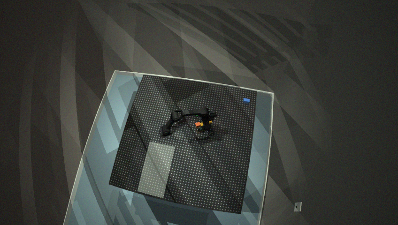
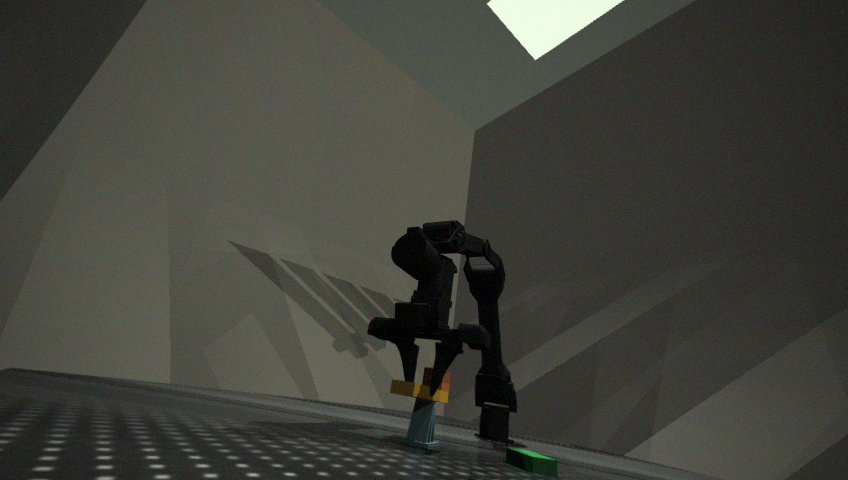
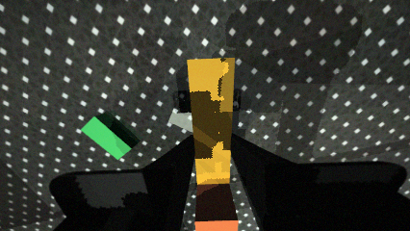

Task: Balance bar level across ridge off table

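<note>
You've got a pale blue bench point(image 1: 259, 159) with a thin whitish edge, and over it a black mat point(image 1: 218, 167) point(image 2: 148, 437) point(image 3: 120, 43) peppered with light dots; a pale rectangular patch point(image 1: 156, 169) shows on it, the dots running across that too. Around you the room is dim, its plain grey-brown walls point(image 2: 89, 285) crossed by slanting bands of light and shadow, with a bright angular panel point(image 2: 547, 23) overhead. Now look at your gripper point(image 1: 206, 125) point(image 2: 421, 386) point(image 3: 212, 138): it points down, black and tapering, its fingers partly apart and closed on the yellow bar point(image 1: 201, 123) point(image 2: 404, 387) point(image 3: 207, 74). That bar is long, straight and square-edged, up off the bench, right over the pale blue ridge point(image 2: 420, 425), whose sides widen toward the foot. It looks slightly tilted in the exterior view, and you can't tell whether it touches the ridge. An orange block point(image 1: 197, 123) point(image 2: 445, 378) point(image 3: 217, 225) sits at one end of it. Down on the mat you have a flat-sided green block point(image 2: 531, 461) point(image 3: 107, 137), and well apart from the arm point(image 1: 175, 115) point(image 2: 484, 285), near a mat corner, a small blue block point(image 1: 246, 100).
</note>
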`<state>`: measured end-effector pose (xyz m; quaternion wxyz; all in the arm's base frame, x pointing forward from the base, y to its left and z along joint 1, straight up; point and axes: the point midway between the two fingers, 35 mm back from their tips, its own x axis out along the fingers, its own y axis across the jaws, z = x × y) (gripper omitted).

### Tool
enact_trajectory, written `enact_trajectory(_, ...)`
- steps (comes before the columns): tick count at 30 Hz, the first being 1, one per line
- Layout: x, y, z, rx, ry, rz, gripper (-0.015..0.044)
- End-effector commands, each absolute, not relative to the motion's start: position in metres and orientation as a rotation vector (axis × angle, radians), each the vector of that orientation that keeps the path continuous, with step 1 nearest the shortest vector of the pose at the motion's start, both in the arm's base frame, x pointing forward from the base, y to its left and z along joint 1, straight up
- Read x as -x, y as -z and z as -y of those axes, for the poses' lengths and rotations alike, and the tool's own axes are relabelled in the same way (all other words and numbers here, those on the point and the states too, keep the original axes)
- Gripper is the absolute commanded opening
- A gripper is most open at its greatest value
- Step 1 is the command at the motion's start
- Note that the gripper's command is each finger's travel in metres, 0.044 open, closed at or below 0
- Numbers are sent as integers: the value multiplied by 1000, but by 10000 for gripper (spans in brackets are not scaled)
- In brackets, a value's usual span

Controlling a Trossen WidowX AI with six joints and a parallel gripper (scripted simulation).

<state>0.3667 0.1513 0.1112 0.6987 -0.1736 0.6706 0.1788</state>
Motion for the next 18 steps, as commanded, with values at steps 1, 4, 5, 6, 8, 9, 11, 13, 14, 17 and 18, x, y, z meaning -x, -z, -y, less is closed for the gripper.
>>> enact_trajectory(1, -367, -109, -151, 387, -396, -1495, 0)
enact_trajectory(4, -367, -110, -151, 387, -396, -1495, 0)
enact_trajectory(5, -367, -111, -151, 387, -396, -1495, 0)
enact_trajectory(6, -367, -111, -151, 387, -396, -1495, 0)
enact_trajectory(8, -367, -111, -151, 387, -396, -1495, 0)
enact_trajectory(9, -367, -111, -151, 387, -396, -1495, 0)
enact_trajectory(11, -368, -111, -151, 387, -396, -1495, 0)
enact_trajectory(13, -368, -111, -151, 387, -396, -1495, 0)
enact_trajectory(14, -368, -111, -151, 387, -396, -1495, 0)
enact_trajectory(17, -368, -111, -151, 387, -396, -1495, 0)
enact_trajectory(18, -368, -111, -151, 387, -396, -1495, 0)
